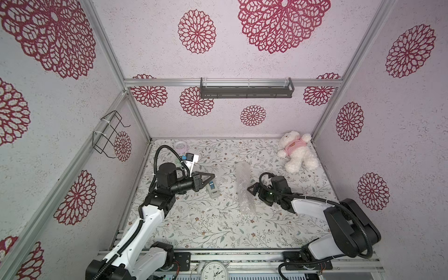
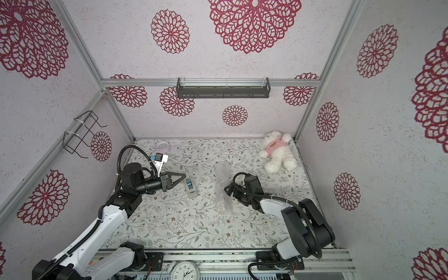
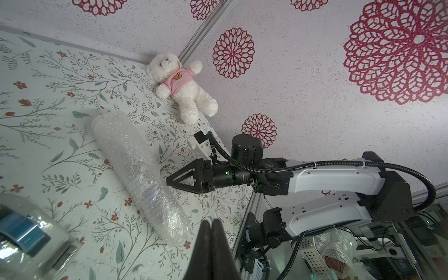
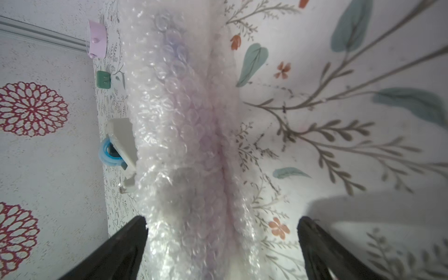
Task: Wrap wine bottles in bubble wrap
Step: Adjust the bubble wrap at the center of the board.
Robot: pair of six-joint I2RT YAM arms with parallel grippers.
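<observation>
Though the wine bottle itself could not be made out, a faint purple tint through the layers in the right wrist view suggested it sat inside the bubble wrap (image 1: 244, 189), which lay as a crinkly rolled tube about mid-tabletop (image 1: 206, 230), its length running from the near edge toward the far edge.

Right gripper (image 1: 249, 189) sat low on the tube's right side, jaws spread as wide as they go, nothing held. Tips were just beside the wrap; touching or not, couldn't tell.

Left gripper (image 1: 213, 175) hung toward the left edge with its fingers pressed together, empty, tip over the far end of the tape dispenser (image 1: 212, 189).

Teddy bear (image 1: 298, 151) at the far right corner, pink cup (image 1: 180, 146) at the far left corner, both well apart from the work.

Risks, as I judged them:
- No tape showed on the tube, so the loose outer edge could spring back and unroll.
- A pinch from the right might catch only the top layer and peel it off.
- A sideways nudge could roll the tube away.
- Both ends looked open; any tilted lift could let the glass slide out.
</observation>
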